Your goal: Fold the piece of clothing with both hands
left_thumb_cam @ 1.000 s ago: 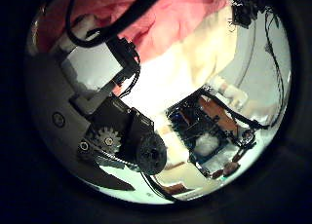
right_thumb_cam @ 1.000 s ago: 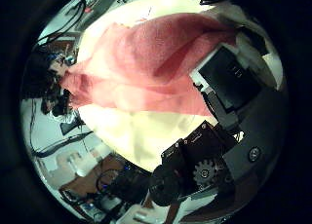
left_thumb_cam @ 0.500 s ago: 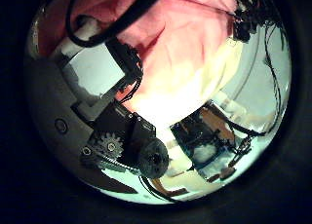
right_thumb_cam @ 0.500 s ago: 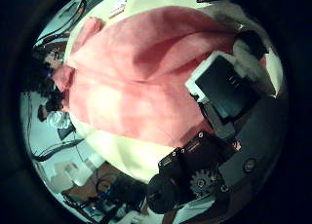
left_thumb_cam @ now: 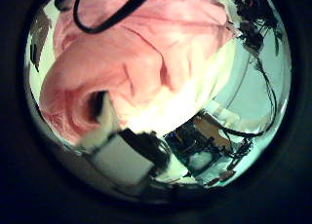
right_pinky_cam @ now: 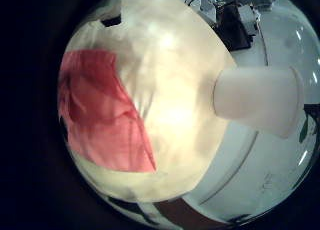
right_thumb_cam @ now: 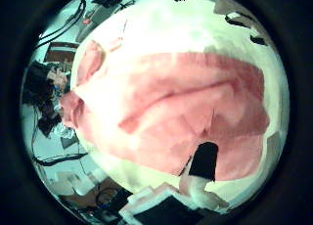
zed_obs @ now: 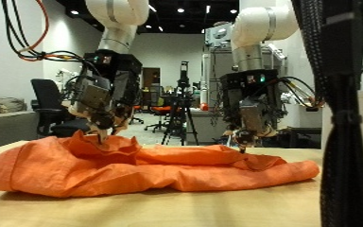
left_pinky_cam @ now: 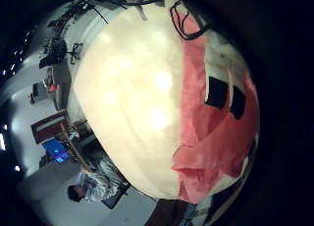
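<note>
**Both hands down on the garment, fold barely begun**

Outside view: an orange garment (zed_obs: 144, 163) lies rumpled across the table (zed_obs: 295, 203). The left hand (zed_obs: 94, 99) and right hand (zed_obs: 250, 109) hang over it, fingertips at the cloth; whether they pinch it I cannot tell.

Left thumb-side view: bunched cloth close to the palm.

Right thumb-side view: one layer overlaps another. Most folding seems left.

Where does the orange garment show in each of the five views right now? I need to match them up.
Outside view: orange garment spread along the table, under both hands.
Left little finger side: beside bare table.
Left thumb side: fills most of the view.
Right little finger side: on the table.
Right thumb side: across the middle.
Shared landmark: the pale tabletop.
</note>
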Controlling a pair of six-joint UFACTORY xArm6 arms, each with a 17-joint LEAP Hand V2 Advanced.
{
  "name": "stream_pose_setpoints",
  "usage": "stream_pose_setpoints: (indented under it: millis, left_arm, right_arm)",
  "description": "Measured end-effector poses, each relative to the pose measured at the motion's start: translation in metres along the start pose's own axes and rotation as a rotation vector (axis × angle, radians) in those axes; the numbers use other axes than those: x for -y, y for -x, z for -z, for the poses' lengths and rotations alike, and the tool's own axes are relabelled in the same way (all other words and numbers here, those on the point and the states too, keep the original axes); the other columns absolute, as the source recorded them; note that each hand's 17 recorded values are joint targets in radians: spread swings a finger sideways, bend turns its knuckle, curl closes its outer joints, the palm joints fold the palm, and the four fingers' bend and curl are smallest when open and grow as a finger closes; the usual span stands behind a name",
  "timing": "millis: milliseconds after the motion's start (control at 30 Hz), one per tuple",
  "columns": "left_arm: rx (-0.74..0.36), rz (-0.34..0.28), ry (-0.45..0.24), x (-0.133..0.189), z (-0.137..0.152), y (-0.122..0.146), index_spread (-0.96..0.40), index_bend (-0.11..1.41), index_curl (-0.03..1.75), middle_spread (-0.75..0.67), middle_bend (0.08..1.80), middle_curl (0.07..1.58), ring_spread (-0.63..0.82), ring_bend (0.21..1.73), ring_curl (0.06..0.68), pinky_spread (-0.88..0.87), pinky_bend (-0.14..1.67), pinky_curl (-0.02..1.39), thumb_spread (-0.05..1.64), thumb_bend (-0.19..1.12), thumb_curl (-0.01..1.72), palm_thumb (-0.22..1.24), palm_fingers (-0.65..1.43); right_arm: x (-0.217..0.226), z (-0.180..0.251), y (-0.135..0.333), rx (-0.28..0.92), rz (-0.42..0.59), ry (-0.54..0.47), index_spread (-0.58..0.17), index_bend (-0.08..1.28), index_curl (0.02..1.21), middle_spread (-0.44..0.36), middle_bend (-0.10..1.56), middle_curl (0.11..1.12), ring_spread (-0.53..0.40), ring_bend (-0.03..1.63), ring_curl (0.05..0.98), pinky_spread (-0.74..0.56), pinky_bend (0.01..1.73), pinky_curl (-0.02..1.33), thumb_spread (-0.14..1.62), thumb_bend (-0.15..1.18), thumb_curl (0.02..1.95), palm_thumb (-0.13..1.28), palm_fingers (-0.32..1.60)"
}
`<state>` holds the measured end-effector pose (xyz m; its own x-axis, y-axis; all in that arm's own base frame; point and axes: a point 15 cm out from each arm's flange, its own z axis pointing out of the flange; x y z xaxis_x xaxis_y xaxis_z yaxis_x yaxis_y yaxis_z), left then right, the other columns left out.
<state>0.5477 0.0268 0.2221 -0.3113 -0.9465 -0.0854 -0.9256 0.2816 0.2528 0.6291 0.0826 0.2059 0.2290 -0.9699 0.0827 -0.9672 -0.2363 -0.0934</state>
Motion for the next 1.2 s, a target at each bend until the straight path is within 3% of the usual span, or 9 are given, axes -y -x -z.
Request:
stream_pose_setpoints:
  millis: [67,133,233,433,633,733,900,1200]
  left_arm:
    - [-0.018,0.016,-0.044,-0.001,0.013,0.002,-0.12,0.09,1.01,-0.04,0.14,0.86,-0.02,0.92,0.461,-0.16,0.71,0.64,1.08,-0.04,0.53,0.54,-0.26]
    - [-0.029,0.032,-0.089,-0.004,0.029,0.006,-0.04,0.09,0.88,0.14,0.12,0.76,0.16,0.8,0.4,0.1,0.61,0.58,1.1,-0.03,0.5,0.52,-0.28]
    - [-0.039,0.04,-0.137,-0.014,0.051,0.007,0.02,0.1,0.75,0.29,0.11,0.66,0.32,0.69,0.342,0.31,0.53,0.51,1.11,-0.03,0.47,0.5,-0.26]
    - [-0.046,0.016,-0.17,-0.044,0.073,-0.004,0.08,0.12,0.57,0.4,0.13,0.49,0.46,0.57,0.279,0.49,0.41,0.41,1.12,-0.02,0.43,0.48,-0.19]
    - [-0.084,-0.046,-0.093,-0.08,0.036,-0.044,0.11,0.13,0.45,0.41,0.14,0.39,0.51,0.51,0.249,0.53,0.35,0.37,1.13,-0.02,0.41,0.48,-0.15]
    - [-0.089,-0.071,-0.081,-0.083,0.016,-0.06,0.13,0.14,0.41,0.41,0.14,0.35,0.52,0.49,0.239,0.53,0.33,0.35,1.13,-0.02,0.4,0.48,-0.13]
    - [-0.119,-0.111,0.001,-0.095,-0.037,-0.096,0.15,0.14,0.37,0.39,0.15,0.31,0.53,0.46,0.226,0.53,0.29,0.34,1.15,-0.02,0.38,0.48,-0.11]
    - [-0.134,-0.126,0.067,-0.093,-0.075,-0.106,0.17,0.15,0.31,0.35,0.16,0.27,0.53,0.42,0.215,0.52,0.26,0.32,1.16,-0.02,0.36,0.48,-0.07]
  right_arm:
    - [0.008,0.026,-0.008,-0.002,-0.012,-0.061,-0.307,0.31,0.44,-0.075,0.52,0.43,-0.074,0.74,0.348,-0.09,0.69,0.35,1.37,0.5,1.04,0.22,0.1]
    - [0.008,0.049,-0.012,-0.005,-0.017,-0.088,-0.304,0.32,0.44,-0.07,0.51,0.42,-0.043,0.7,0.329,-0.01,0.65,0.33,1.44,0.52,0.92,0.21,0.13]
    - [-0.007,0.071,-0.016,-0.009,-0.019,-0.063,-0.3,0.32,0.44,-0.075,0.49,0.41,-0.02,0.65,0.314,0.06,0.61,0.31,1.49,0.53,0.8,0.23,0.16]
    - [-0.055,0.12,-0.023,-0.014,-0.018,0.024,-0.331,0.34,0.44,-0.125,0.46,0.4,0.018,0.51,0.275,0.13,0.49,0.26,1.54,0.55,0.62,0.27,0.15]
    - [-0.106,0.126,-0.018,-0.004,0.016,0.136,-0.368,0.29,0.42,-0.165,0.39,0.37,0.05,0.42,0.256,0.18,0.43,0.25,1.56,0.56,0.51,0.31,0.11]
    - [-0.121,0.109,-0.014,0.003,0.028,0.179,-0.392,0.25,0.41,-0.188,0.35,0.36,0.065,0.38,0.249,0.2,0.42,0.25,1.58,0.57,0.46,0.32,0.1]
    - [-0.142,0.07,-0.007,0.019,0.04,0.255,-0.419,0.21,0.39,-0.223,0.3,0.34,0.082,0.33,0.241,0.22,0.38,0.25,1.59,0.61,0.42,0.38,0.11]
    - [-0.149,0.003,-0.004,0.024,0.064,0.363,-0.443,0.2,0.38,-0.261,0.26,0.34,0.087,0.22,0.23,0.23,0.26,0.24,1.51,0.63,0.41,0.52,0.16]
